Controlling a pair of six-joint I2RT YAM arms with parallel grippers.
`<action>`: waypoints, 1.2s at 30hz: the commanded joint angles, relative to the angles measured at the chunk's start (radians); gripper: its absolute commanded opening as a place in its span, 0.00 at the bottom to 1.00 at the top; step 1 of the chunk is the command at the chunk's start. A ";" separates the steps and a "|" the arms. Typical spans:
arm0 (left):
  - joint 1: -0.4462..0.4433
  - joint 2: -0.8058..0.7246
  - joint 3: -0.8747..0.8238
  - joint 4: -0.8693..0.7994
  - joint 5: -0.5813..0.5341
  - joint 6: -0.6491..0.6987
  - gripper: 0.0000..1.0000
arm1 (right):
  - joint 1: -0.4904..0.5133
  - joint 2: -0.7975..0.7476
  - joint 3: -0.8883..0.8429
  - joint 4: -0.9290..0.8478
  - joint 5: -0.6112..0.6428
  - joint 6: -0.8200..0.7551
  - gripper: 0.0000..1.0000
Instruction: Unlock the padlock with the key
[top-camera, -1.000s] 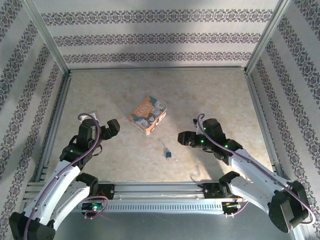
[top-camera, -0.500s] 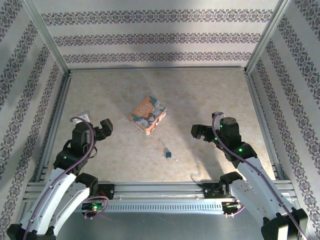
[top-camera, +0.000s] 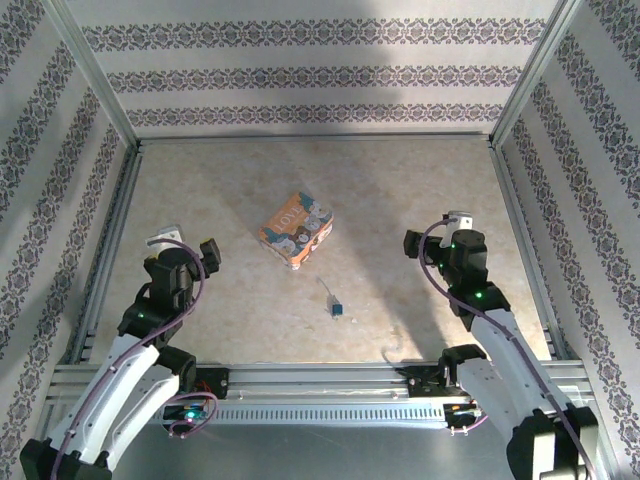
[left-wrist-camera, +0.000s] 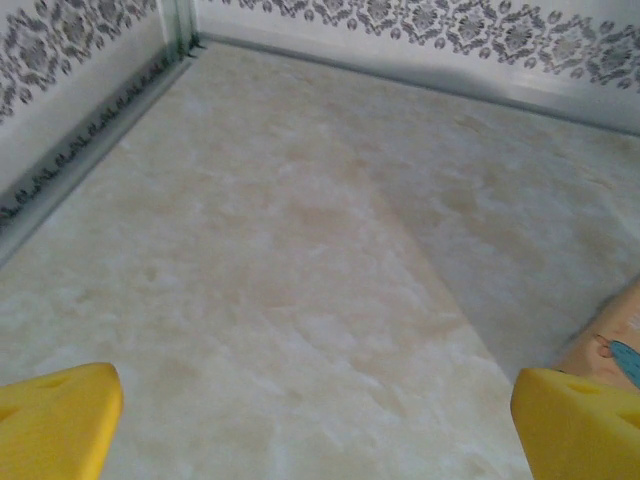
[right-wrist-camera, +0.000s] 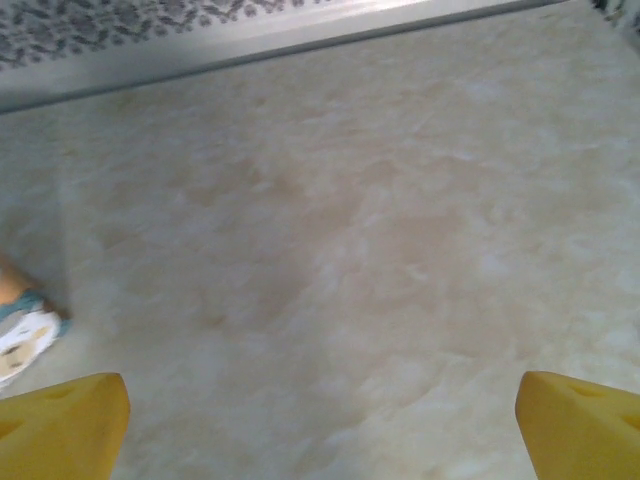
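The orange-brown box (top-camera: 295, 228) with white lettering lies flat in the middle of the table. The key (top-camera: 333, 300), a thin silvery shaft with a blue head, lies on the table a little nearer and to the right of it, touched by nothing. My left gripper (top-camera: 185, 246) hovers left of the box, open and empty; its yellow fingertips (left-wrist-camera: 55, 420) stand far apart in the left wrist view, where the box's edge (left-wrist-camera: 612, 338) peeks in at the right. My right gripper (top-camera: 437, 232) is right of the key, open and empty, with a box corner (right-wrist-camera: 22, 325) at the left of its view.
Patterned walls and metal rails (top-camera: 300, 137) enclose the beige table (top-camera: 240, 180) on three sides. The arm bases sit on the rail (top-camera: 320, 380) at the near edge. A small light scrap (top-camera: 392, 350) lies near the front.
Both arms have moved outward, away from the box and key. The right gripper's jaws have opened wider. Box and key have not moved.
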 joint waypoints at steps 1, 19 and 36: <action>0.019 0.026 -0.043 0.185 -0.095 0.137 0.99 | -0.040 0.066 -0.052 0.235 0.039 -0.056 0.98; 0.062 0.377 -0.227 0.754 -0.076 0.305 0.99 | -0.077 0.535 -0.140 0.916 -0.069 -0.231 0.98; 0.163 0.629 -0.196 0.994 0.145 0.324 0.99 | -0.105 0.707 -0.042 0.924 -0.059 -0.186 0.98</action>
